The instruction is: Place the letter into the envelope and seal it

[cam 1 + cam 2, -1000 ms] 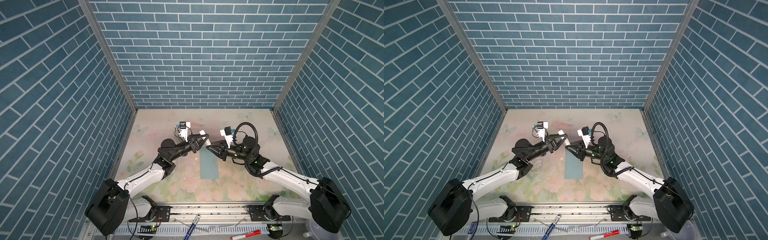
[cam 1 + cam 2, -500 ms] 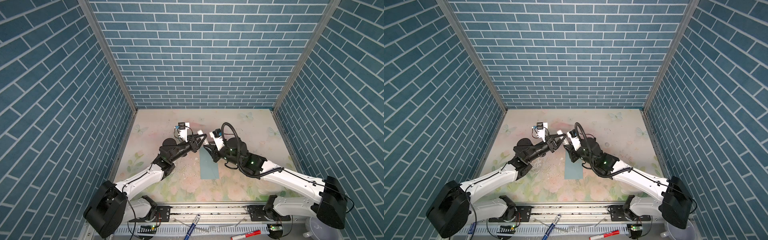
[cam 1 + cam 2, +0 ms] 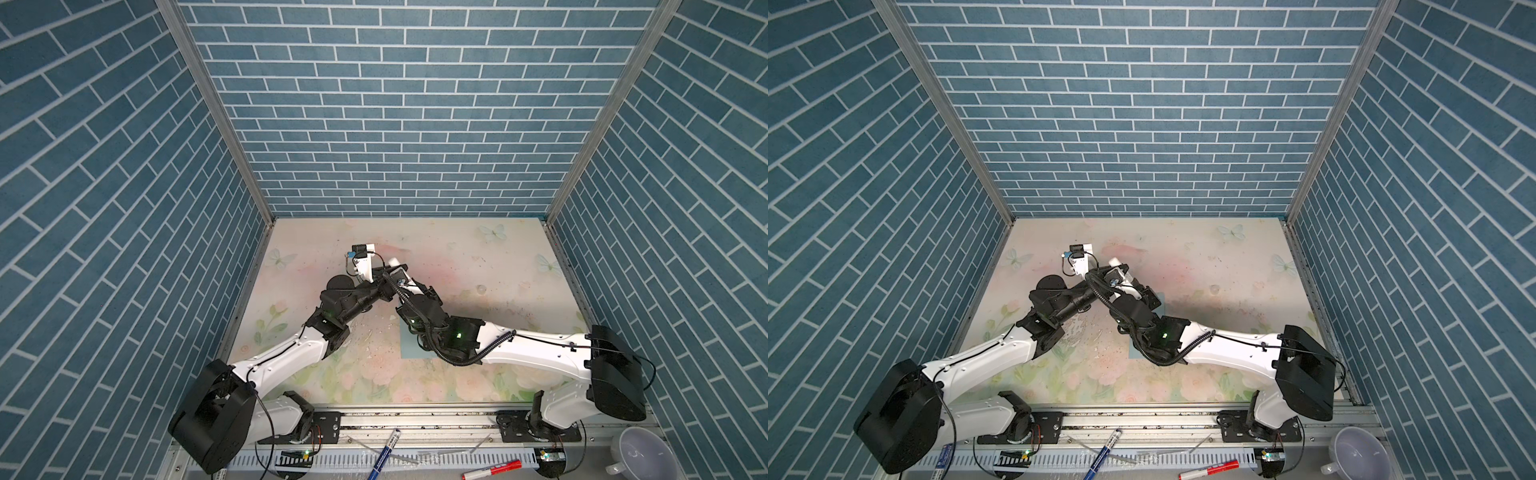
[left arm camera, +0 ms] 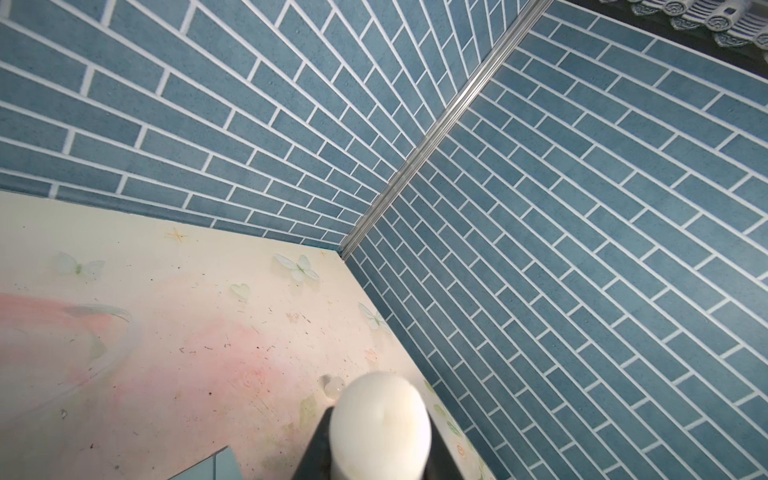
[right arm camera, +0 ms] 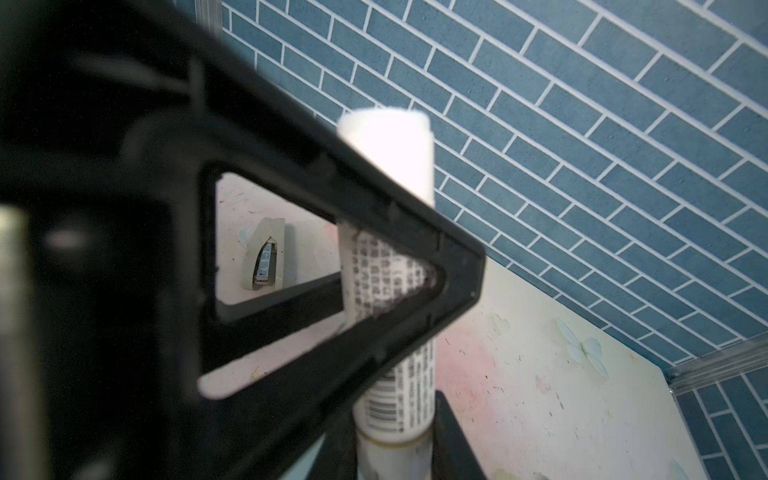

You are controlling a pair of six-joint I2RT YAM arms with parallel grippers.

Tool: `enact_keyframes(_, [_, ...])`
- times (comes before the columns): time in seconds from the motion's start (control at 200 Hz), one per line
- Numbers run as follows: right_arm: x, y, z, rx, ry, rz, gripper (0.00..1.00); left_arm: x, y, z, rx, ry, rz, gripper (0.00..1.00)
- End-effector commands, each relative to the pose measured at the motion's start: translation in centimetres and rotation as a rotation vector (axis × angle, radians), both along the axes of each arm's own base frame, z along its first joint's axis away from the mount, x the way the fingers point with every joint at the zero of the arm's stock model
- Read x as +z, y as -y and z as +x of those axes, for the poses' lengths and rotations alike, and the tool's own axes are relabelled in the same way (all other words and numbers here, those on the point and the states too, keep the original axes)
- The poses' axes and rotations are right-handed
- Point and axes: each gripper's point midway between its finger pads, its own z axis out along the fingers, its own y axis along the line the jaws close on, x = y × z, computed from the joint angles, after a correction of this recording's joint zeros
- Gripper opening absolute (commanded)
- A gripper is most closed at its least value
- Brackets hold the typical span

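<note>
The work cell is enclosed on three sides by a back wall [image 3: 399, 124] and two side walls [image 3: 104, 187], all covered in a blue brick pattern with white joints. The walls meet at metal corner strips [image 3: 216, 112] that run down to floor level. The floor [image 3: 478, 257] is a pale mat printed with pink and green flowers and light butterflies [image 3: 491, 232]; it is marked with dark specks, carries a soft shadow [image 3: 1217, 309] under even light, and ends at a metal rail [image 3: 415, 419] along the open front edge.
</note>
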Motion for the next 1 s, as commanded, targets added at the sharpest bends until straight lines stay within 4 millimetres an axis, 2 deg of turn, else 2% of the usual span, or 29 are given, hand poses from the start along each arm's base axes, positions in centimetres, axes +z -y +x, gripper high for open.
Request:
enact_keyframes(0.0, [4.4,1.7,1.0,0.009,0.013,0.181,0.16,-1.0,1.3,-1.9,-0.108,-0.017,0.031,0.0])
enact_keyframes(0.105, [4.1,1.2,-0.7,0.252,-0.153,0.334,0.47,-0.5,1.5,-2.2,-0.129,-0.01,0.036,0.0])
enact_keyframes(0.185, [4.3,1.6,-1.7,0.386,-0.257,0.445,0.57,0.2,1.7,-2.5,-0.15,-0.001,0.027,0.0])
enact_keyframes(0.27, [4.2,2.1,-3.3,0.517,-0.33,0.506,0.63,1.1,1.9,-2.9,-0.183,0.012,0.014,0.0])
enact_keyframes(0.455, [4.3,3.0,-5.4,0.678,-0.427,0.599,0.66,2.3,2.6,-3.6,-0.25,0.022,-0.015,0.0])
enact_keyframes(0.72, [4.1,3.0,-5.1,0.736,-0.489,0.66,0.66,3.4,3.4,-4.3,-0.324,0.027,-0.075,0.0])
enact_keyframes(0.85, [4.0,2.6,-4.8,0.745,-0.503,0.678,0.52,3.5,3.6,-4.3,-0.34,0.023,-0.092,0.0])
enact_keyframes(0.995, [3.6,2.3,-4.7,0.751,-0.528,0.678,0.43,3.5,3.6,-4.3,-0.341,0.023,-0.095,0.0])
